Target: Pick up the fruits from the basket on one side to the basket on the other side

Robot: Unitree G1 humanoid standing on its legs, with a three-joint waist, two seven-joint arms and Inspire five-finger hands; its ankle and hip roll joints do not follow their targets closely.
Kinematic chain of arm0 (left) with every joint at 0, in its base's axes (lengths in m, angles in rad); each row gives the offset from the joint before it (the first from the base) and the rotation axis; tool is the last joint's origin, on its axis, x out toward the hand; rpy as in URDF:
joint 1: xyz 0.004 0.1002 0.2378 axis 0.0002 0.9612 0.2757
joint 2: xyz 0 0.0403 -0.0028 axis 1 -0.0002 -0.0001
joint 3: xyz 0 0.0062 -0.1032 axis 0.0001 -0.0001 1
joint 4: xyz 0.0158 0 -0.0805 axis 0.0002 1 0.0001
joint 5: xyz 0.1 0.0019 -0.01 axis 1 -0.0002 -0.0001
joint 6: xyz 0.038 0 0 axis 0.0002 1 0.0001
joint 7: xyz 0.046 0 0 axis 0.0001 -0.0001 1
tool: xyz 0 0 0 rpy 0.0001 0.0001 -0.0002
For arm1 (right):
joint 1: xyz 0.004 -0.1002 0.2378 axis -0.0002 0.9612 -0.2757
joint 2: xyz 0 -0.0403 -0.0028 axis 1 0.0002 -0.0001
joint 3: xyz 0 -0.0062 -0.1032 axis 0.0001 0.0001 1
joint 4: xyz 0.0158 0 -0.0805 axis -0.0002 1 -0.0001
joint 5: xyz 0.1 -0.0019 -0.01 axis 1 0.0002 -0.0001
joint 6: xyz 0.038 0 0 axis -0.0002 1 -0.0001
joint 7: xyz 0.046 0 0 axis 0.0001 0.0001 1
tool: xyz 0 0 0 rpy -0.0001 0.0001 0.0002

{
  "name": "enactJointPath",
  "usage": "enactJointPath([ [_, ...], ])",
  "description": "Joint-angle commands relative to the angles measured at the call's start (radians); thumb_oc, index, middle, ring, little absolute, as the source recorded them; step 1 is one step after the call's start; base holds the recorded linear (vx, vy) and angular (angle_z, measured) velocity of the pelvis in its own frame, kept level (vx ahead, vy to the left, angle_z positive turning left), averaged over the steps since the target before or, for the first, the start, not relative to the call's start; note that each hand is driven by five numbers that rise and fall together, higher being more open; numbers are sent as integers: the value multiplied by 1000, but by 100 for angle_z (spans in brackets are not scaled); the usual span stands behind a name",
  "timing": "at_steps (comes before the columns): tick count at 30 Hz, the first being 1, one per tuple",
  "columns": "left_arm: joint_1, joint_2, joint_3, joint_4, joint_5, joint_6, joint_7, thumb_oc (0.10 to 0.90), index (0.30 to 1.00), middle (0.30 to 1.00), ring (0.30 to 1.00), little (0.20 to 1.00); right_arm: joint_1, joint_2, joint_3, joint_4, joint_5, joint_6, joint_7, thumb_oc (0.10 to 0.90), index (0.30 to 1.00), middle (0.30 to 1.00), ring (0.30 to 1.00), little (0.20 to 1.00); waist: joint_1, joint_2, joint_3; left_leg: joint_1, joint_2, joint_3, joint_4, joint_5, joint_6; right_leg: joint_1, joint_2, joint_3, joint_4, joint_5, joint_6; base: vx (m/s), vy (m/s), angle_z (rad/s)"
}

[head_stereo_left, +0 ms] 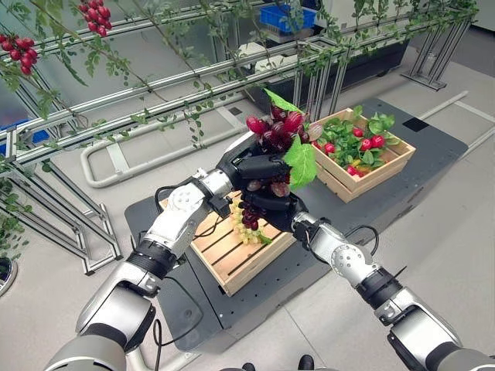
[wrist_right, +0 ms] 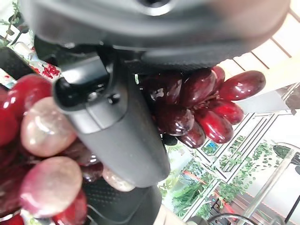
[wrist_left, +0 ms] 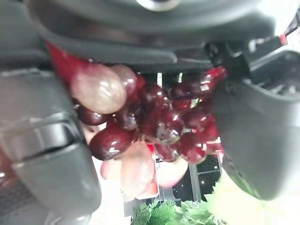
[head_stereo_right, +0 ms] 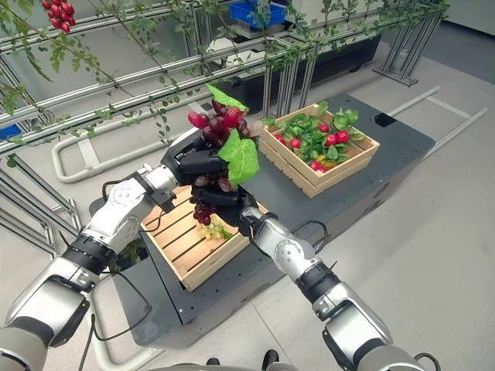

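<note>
A bunch of dark red grapes [head_stereo_left: 277, 127] with green leaves [head_stereo_left: 302, 162] hangs in the air between the two wooden crates. My left hand [head_stereo_left: 255, 166] is opening around its middle from the left, and the fingers [wrist_left: 47, 154] wrap the grapes [wrist_left: 159, 122] loosely. Just below, my right hand [head_stereo_left: 274, 205] is shut on the bunch, its thumb [wrist_right: 117, 131] lying across the grapes [wrist_right: 201, 103]. The near slatted crate [head_stereo_left: 232, 259] lies under the hands with a pale green bunch [head_stereo_left: 246, 232] in it. The far right crate [head_stereo_left: 387, 166] holds red fruits and leaves.
Both crates rest on a dark platform [head_stereo_left: 325, 239]. A metal rail frame [head_stereo_left: 155, 93] hung with leafy vines and red berry clusters [head_stereo_left: 94, 15] runs across the back. A blue bin [head_stereo_left: 282, 17] stands behind it.
</note>
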Motion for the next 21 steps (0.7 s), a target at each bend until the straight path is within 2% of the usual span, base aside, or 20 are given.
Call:
enactJointPath([
  [1, 38, 16, 20, 120, 7, -55, 3, 800, 900, 900, 900, 900, -87, 72, -175, -17, -9, -253, 38, 400, 300, 300, 300, 300, 3, -24, -163, -55, -11, 1, -2, -42, -25, 26, -40, 27, 1, -62, 13, 0, 0, 0],
  [9, 50, 39, 18, 125, 58, -48, -11, 800, 900, 900, 900, 900, -77, 48, -191, -25, -57, -268, 24, 400, 300, 300, 300, 300, -1, -22, -159, -53, -9, 4, -2, -44, -25, 25, -39, 34, 1, -63, 14, 0, 0, 0],
  [21, 80, 76, 63, 125, 46, -73, -3, 800, 900, 900, 900, 900, -45, -7, -221, -7, -133, -251, 27, 400, 300, 300, 300, 300, -4, -24, -161, -53, -8, 9, -2, -47, -26, 22, -38, 40, 1, -63, 17, 0, 0, 0],
])
